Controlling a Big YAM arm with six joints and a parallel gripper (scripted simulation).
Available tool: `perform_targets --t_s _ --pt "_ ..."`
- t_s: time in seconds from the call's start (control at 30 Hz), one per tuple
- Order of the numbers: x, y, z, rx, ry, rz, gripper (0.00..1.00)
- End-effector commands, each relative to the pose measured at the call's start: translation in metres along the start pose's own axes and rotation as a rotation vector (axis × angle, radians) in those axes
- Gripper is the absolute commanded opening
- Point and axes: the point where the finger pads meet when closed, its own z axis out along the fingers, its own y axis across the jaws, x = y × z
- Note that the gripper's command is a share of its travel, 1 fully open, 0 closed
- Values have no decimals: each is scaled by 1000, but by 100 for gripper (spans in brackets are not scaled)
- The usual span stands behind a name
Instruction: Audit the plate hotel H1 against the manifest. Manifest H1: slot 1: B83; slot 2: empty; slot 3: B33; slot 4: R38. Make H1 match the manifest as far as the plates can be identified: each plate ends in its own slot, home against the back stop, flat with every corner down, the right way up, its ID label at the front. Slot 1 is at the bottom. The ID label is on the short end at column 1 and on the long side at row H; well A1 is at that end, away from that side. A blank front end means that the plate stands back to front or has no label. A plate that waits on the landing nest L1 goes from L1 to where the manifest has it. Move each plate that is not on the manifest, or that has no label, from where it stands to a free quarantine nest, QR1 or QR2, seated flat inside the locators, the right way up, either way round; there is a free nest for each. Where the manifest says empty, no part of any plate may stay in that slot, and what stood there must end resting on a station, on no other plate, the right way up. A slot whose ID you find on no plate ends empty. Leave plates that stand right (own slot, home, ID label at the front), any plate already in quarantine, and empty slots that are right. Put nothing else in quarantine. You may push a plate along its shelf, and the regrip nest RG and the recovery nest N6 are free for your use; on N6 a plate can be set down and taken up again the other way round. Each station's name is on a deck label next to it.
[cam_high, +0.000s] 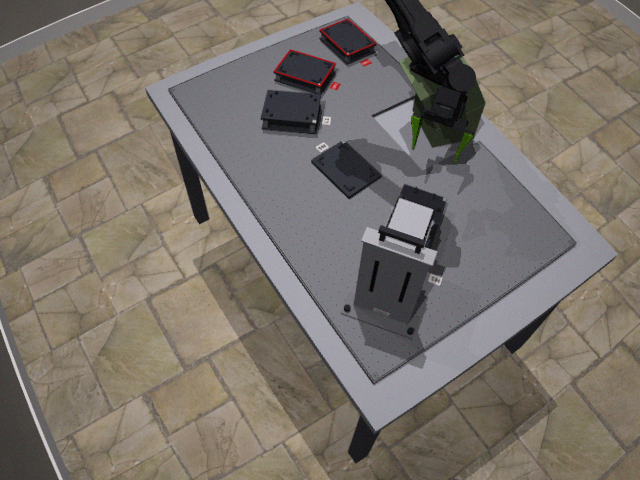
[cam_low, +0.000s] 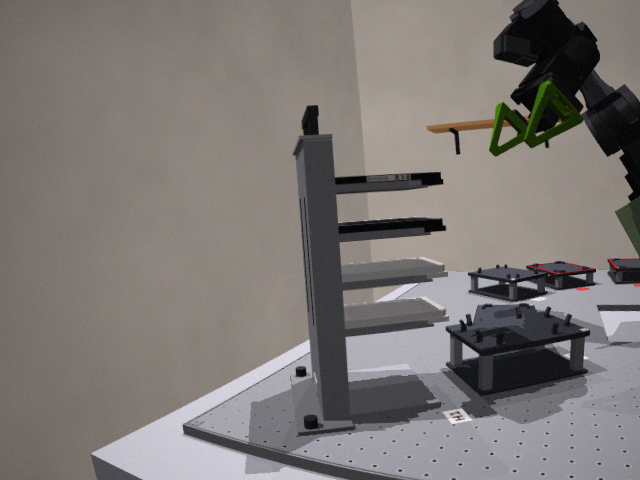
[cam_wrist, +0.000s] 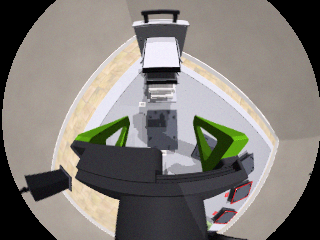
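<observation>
Black jointed arm (cam_high: 423, 36) with green triangular open-frame fingers (cam_low: 504, 135).

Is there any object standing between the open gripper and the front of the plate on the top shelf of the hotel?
Nothing visible does. The gripper hangs open in free air, above and in front of the top plate in the hotel. The raised nest sits far lower.

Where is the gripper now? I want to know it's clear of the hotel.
In the exterior view the open gripper hangs upper right, above and apart from the hotel's top shelf.
</observation>
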Motion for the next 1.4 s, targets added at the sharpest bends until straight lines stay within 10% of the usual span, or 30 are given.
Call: perform_targets --t_s 0.0,1.37 --pt "-33 2 8 4 -43 33 100" --pt "-38 -1 70 9 -35 14 100"
